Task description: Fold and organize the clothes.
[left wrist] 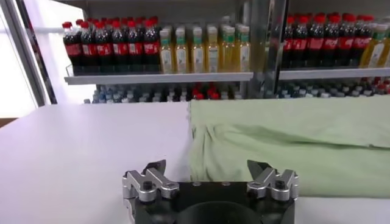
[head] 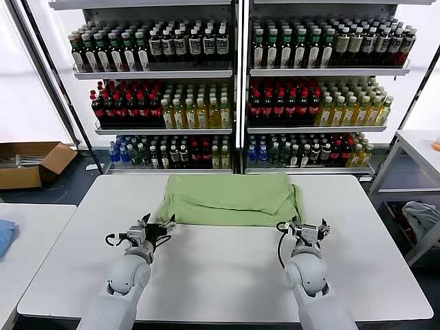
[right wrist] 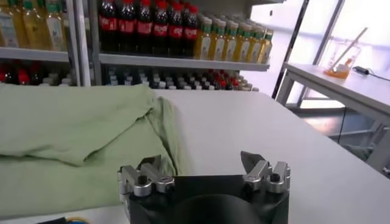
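Light green shirt (head: 230,199) lies folded flat at table's far edge.

Bare table (head: 227,265) is left open between the left gripper (head: 159,227) and right gripper (head: 302,227); the far side is blocked by the folded shirt (head: 230,199) and bottle shelves (head: 234,72)

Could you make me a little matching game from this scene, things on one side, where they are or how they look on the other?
Things:
1. green shirt
2. left gripper
3. right gripper
4. cardboard box

Descriptions:
A. open, at the shirt's near right corner
B. on the floor, left of the table
C. partly folded, at the table's far side
D. open, at the shirt's near left corner

Pairs: 1-C, 2-D, 3-A, 4-B
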